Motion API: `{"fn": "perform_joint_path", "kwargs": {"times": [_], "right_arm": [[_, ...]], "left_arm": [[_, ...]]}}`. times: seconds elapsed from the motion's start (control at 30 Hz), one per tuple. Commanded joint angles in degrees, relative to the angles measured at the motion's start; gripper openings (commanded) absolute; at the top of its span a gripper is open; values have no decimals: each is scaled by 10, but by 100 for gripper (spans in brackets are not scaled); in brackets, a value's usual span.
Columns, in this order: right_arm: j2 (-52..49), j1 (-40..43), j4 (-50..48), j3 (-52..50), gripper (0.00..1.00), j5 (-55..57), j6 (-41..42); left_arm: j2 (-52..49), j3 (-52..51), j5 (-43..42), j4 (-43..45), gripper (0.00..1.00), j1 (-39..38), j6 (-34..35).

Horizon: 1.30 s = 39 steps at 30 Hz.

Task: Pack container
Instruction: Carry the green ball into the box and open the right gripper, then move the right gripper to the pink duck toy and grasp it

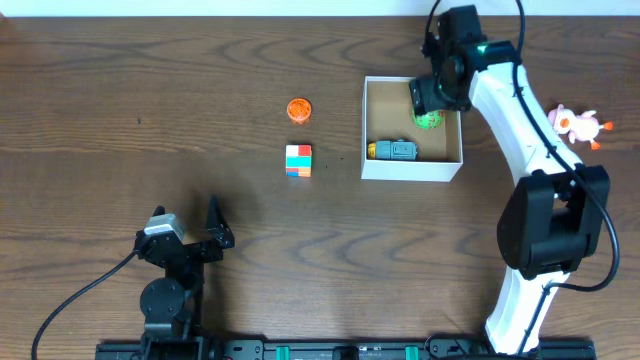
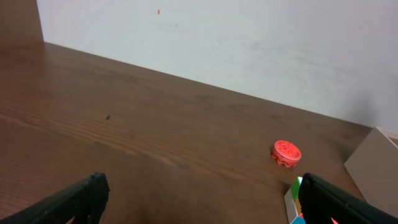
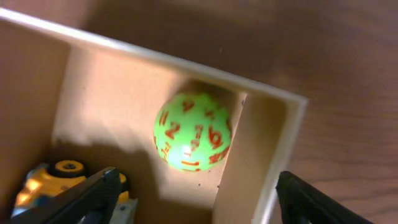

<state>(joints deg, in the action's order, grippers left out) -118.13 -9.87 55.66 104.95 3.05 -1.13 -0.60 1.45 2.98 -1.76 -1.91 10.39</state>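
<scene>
The container (image 1: 412, 168) is seen right of centre on the tabletop (image 1: 150, 90), with a green ball (image 3: 191, 132) and a yellow-grey toy (image 1: 393, 151) inside. The right hand (image 3: 199, 199) is held spread over the ball's corner (nothing gripped), presumably for a drop-off. The left hand (image 1: 187, 220) is parked open. The ball's numerals are shown only by the right wrist view, the unpacked pink toy (image 1: 575, 122) only from overhead.

On my brown wooden table (image 1: 100, 120) I see an orange ridged disc (image 1: 298, 108) with a colour-block cube (image 1: 298, 160) just near of it, and a pink toy (image 1: 575, 123) well apart at the right. A green ball (image 3: 193, 132) with red numbers sits in the far right corner of the container (image 1: 412, 168), with a yellow-and-grey toy (image 1: 393, 150) near-left of it.
</scene>
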Motion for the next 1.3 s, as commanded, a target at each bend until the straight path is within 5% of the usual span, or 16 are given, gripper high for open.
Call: {"fn": "perform_joint_path", "kwargs": {"times": [0.0, 0.13, 0.4, 0.73, 0.93, 1.27], "right_arm": [[9, 4, 25, 66, 84, 0, 15], [9, 30, 88, 156, 99, 30, 33], [8, 165, 159, 206, 99, 70, 104], [7, 329, 125, 118, 99, -116, 151], [7, 365, 60, 23, 99, -25, 341], [6, 371, -28, -42, 99, 20, 455]], "left_arm": [[3, -12, 5, -22, 98, 2, -9], [3, -12, 5, -22, 98, 2, -9], [3, -12, 5, -22, 98, 2, -9], [3, -12, 5, -22, 98, 2, -9], [3, -12, 5, -22, 98, 2, -9], [3, -12, 5, -22, 98, 2, -9]]}}
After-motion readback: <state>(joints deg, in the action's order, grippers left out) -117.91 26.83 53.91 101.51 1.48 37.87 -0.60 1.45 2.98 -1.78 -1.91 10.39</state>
